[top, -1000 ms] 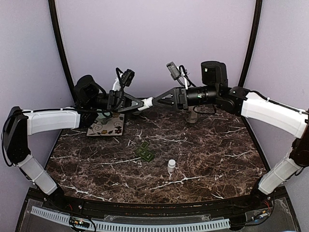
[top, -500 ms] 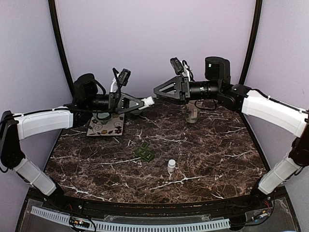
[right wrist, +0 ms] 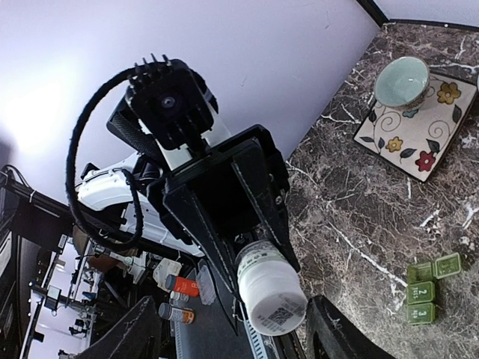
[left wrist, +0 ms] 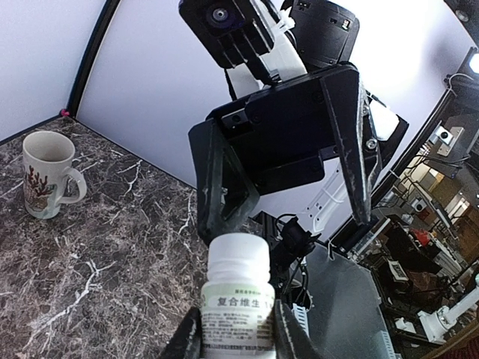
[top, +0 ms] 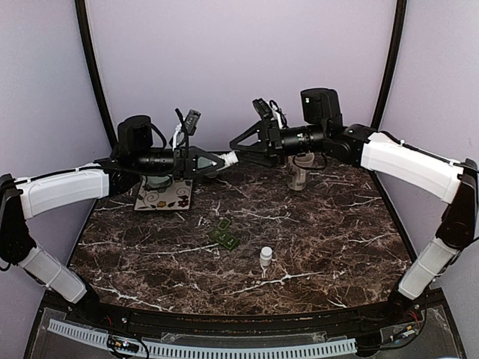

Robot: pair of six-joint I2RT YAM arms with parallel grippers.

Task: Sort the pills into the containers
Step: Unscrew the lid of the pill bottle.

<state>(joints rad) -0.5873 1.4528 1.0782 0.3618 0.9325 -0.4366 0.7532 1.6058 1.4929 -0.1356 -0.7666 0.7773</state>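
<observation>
My left gripper [top: 221, 160] is shut on a white pill bottle [top: 233, 158] and holds it level above the table's far middle. In the left wrist view the bottle [left wrist: 238, 299] sits between my fingers, cap on and pointing away. My right gripper [top: 236, 143] is open and faces the cap end, its fingers spread on either side of the cap, apart from it. In the right wrist view the bottle [right wrist: 271, 288] points at the camera. The dark green compartment box [top: 226, 234] lies on the table's middle; it also shows in the right wrist view [right wrist: 430, 288].
A second small white bottle [top: 266, 256] stands near the green box. A cream mug [top: 298, 173] stands at the back right. A flowered tile [top: 166, 197] with a pale teal bowl [right wrist: 402, 81] lies at the back left.
A second ago the two grippers met tip to tip at the bottle. The right gripper then lifted up and back, and now it has moved level toward the left one, open at the cap end.
</observation>
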